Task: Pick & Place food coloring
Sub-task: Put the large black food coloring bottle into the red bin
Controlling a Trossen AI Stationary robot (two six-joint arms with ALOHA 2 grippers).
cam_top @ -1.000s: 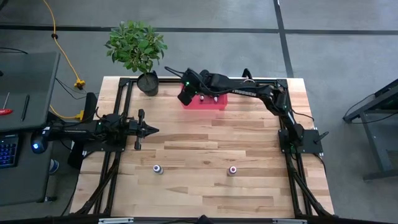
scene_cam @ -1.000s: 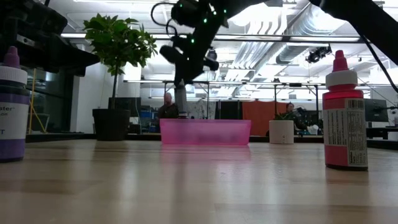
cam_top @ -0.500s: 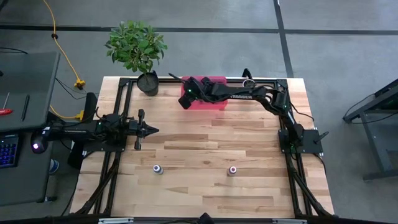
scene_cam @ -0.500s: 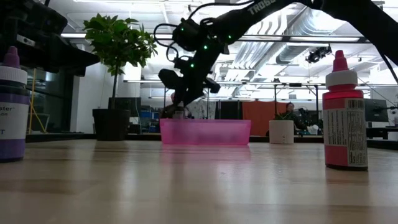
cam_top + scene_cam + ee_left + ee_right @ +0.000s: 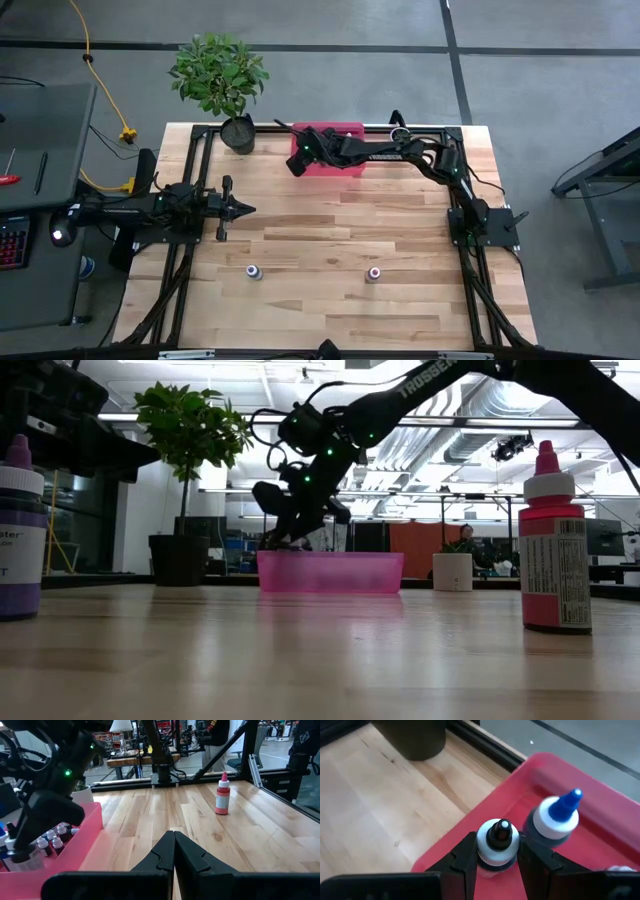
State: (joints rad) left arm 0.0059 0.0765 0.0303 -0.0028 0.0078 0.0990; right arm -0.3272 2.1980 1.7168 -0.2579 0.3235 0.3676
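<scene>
The bottle [image 5: 498,845] with the black tip was clamped between the fingers of your right gripper [image 5: 495,857], low inside the pink bin [image 5: 345,165] at the table's far edge, beside a blue-capped bottle [image 5: 555,817] and several small ones [image 5: 52,842]. Two bottles remained on the near boards: a purple one [image 5: 254,272] left, a pink one [image 5: 373,273] right. Your left gripper [image 5: 174,852] waited at the left, fingers together. Task judged mostly done.

My right arm stretches across the upper centre of the frame, its end effector [image 5: 297,160] clamped on a bottle. My left end effector [image 5: 245,209] rests closed at centre left.
</scene>
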